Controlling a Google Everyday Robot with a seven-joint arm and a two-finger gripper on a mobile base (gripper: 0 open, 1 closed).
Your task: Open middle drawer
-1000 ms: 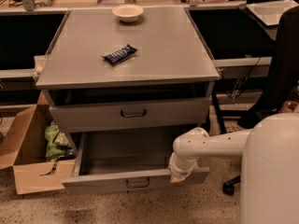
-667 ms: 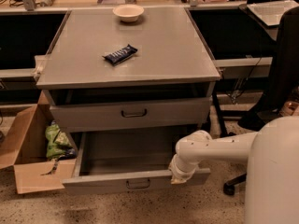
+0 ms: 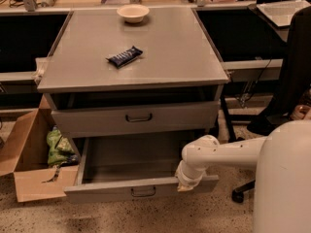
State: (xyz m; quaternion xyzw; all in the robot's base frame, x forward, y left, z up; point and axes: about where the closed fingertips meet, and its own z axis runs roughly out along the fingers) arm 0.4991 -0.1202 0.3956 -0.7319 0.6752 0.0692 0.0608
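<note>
The middle drawer [image 3: 141, 192] is pulled far out of the grey cabinet. Its empty inside shows, and a small dark loop handle [image 3: 143, 191] sits at the centre of its front. My gripper [image 3: 187, 183] is at the right end of the drawer's front rim, pointing down from the white arm [image 3: 218, 154]. The wrist hides most of it. Above, another grey drawer [image 3: 136, 118] with a loop handle stands nearly closed under the countertop.
A dark snack bar [image 3: 124, 56] and a white bowl [image 3: 132, 12] lie on the cabinet top [image 3: 170, 57]. An open cardboard box [image 3: 29, 164] with a green bag [image 3: 58, 147] stands on the floor at the left. An office chair [image 3: 286, 81] is at the right.
My arm has shifted only slightly at the drawer's right front corner. The drawer stays pulled out as before.
</note>
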